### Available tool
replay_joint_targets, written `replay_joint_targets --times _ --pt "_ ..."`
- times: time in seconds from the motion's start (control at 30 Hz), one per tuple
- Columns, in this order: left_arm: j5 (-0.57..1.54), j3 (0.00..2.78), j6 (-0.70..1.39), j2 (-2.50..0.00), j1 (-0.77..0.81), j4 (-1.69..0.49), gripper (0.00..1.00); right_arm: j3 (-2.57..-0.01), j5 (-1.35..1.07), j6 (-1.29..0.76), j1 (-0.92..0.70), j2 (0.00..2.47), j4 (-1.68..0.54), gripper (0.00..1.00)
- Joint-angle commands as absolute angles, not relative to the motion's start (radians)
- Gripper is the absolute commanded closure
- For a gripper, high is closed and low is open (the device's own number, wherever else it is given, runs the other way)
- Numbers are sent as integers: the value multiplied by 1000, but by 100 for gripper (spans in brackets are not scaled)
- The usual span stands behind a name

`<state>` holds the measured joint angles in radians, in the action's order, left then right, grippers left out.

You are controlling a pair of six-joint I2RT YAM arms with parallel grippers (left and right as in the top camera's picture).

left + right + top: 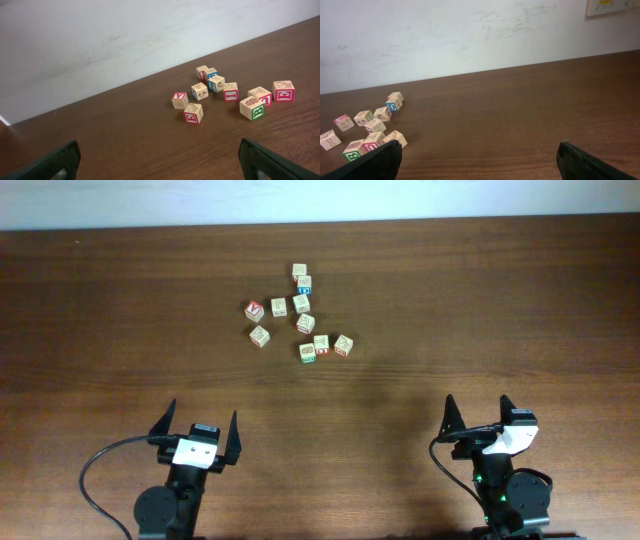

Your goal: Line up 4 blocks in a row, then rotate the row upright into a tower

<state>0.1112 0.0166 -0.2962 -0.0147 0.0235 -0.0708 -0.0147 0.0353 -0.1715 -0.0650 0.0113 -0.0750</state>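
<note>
scene: dark wood tabletop, pale wall behind it, two arms at the near edge
blocks: four red- or green-sided cubes at the near right end of a loose cluster, far-centre of the tabletop, well apart from both arms
block layout: three in a rough row, green-sided one on the left, touching or just beside the middle one; fourth sits just behind the row
block faces: left wrist view shows a green B, a red E and a red I facing the camera; all four lie flat
V cube: left edge of the cluster, red tick face up, apart from the four
blue cube: farther back in the cluster, touching or just beside another pale cube behind it
other cubes: a few more pale ones between the V cube and the blue cube; print too small to read from overhead
left fingers: spread wide, nothing between them, raised well off the table near the front edge, pointing at the cluster
right fingers: spread wide, holding nothing, near the front edge, to the right of the cluster
cable: black, loops off the left gripper
</note>
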Motion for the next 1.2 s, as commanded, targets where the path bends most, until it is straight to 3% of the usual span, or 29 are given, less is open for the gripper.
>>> replay_joint_targets --times 0.0,0.7,0.97,1.17 --pt "104 9 -312 -6 17 -71 1 -6 37 -161 -59 4 -78 1" --pt "104 9 -312 -6 17 -71 1 -6 38 -161 -59 20 -78 1" --pt "111 9 -311 -6 17 -53 1 -9 31 -162 -59 20 43 1" --pt "111 120 -308 -92 17 7 1 -135 -125 -161 -59 20 41 1"
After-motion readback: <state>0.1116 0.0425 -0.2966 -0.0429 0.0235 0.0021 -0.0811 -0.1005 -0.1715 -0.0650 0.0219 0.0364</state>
